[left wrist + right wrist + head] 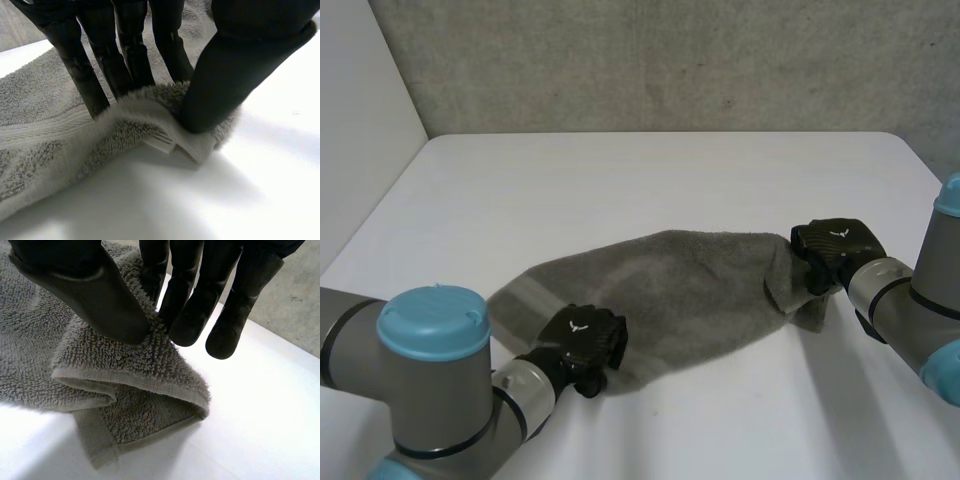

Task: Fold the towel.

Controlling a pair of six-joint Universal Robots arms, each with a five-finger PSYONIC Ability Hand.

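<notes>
We record a white table [650,170] with a smooth top, its far right corner rounded. Behind it stands a rough grey wall [670,60], and a plain white panel [360,110] closes the left side. Lighting is even and shadows on the table are soft.

Grey towel [680,295] lies on white table [650,180].

head camera high behind, facing down; wrist cameras near (towel [670,290] shared)
</notes>
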